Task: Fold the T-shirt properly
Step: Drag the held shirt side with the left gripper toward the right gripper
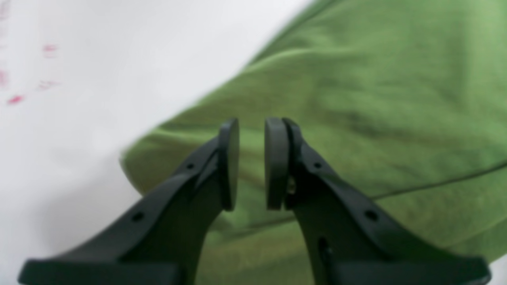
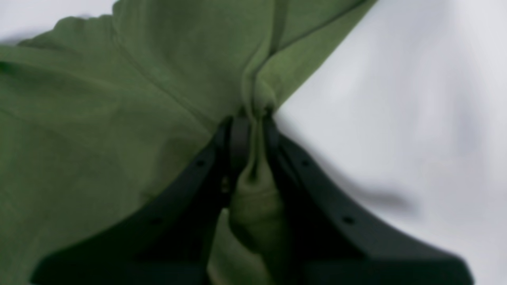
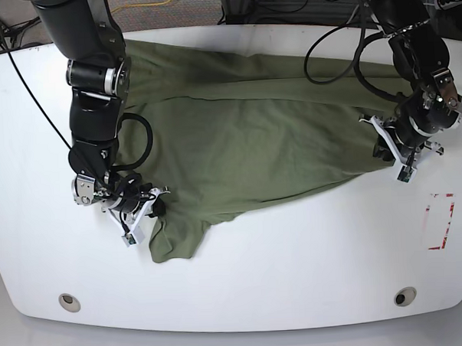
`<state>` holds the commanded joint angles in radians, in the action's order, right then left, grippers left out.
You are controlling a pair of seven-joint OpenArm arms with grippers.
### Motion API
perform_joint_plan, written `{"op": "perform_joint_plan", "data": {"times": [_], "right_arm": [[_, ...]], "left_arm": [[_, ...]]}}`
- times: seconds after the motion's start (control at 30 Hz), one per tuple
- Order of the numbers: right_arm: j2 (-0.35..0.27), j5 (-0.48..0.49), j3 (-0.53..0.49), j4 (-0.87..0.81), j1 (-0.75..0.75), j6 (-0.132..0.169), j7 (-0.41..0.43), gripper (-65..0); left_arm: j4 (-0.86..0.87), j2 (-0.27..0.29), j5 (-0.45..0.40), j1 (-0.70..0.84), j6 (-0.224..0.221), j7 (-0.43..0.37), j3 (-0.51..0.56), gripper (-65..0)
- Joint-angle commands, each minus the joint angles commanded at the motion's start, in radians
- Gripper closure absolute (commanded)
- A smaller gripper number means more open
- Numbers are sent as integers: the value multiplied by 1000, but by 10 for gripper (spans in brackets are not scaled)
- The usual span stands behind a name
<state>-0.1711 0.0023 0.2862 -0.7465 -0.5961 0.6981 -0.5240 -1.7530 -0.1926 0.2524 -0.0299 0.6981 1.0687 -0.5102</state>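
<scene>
The olive-green T-shirt (image 3: 253, 141) lies spread and wrinkled across the white table (image 3: 296, 262), with one corner hanging toward the front left. My right gripper (image 3: 152, 205) is at that front-left part, shut on a bunched fold of the T-shirt (image 2: 99, 118); in the right wrist view the cloth is pinched between the pads of the right gripper (image 2: 253, 120). My left gripper (image 3: 381, 147) sits at the shirt's right edge. In the left wrist view the left gripper (image 1: 252, 130) is open just above the T-shirt (image 1: 376, 79), with nothing between its pads.
Red tape marks (image 3: 440, 221) sit on the table at the right, also seen as red marks (image 1: 16, 99) in the left wrist view. Two round holes (image 3: 68, 301) lie near the front edge. Cables (image 3: 341, 53) trail at the back.
</scene>
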Motion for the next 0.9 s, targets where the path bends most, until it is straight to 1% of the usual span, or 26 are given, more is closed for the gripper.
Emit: {"op": "perform_joint_plan", "data": {"times": [0.03,0.07,0.13,0.17,0.23,0.3,0.43,0.5,0.6,0.73,0.83,0.9], "right_arm": [[0,0,0,0,2,0,0,-41],[0,0,0,0,2,0,0,-41],[2,0,0,0,2,0,-3,-41],[2,2,0,0,3,0,-3,-41],[2,2,0,0,11,0,-5,-41],[2,2,2,0,17,0,-2,-41],[2,2,2,0,17,0,0,-41],[2,2,2,0,18,0,0,-41],[2,2,2,0,21,0,-2,-41],[0,2,2,0,21,0,0,-41],[0,2,2,0,21,0,-2,-41],[0,2,2,0,21,0,-2,-40]], "left_arm": [[20,6,0,-14,0,0,-43,-131],[31,6,3,-25,0,0,-64,-147],[83,5,21,-66,0,0,-124,-233],[100,3,26,-77,0,0,-141,-262],[155,2,26,-100,0,0,-198,-342],[201,2,26,-118,0,0,-232,-369],[288,-2,26,-167,0,0,-255,-362],[344,-21,28,-189,0,-2,-258,-362],[407,-34,32,-201,0,-5,-261,-361],[468,-32,31,-233,0,-6,-278,-360],[486,-32,28,-242,0,-23,-279,-360],[519,-35,26,-244,0,-57,-279,-362]]}}
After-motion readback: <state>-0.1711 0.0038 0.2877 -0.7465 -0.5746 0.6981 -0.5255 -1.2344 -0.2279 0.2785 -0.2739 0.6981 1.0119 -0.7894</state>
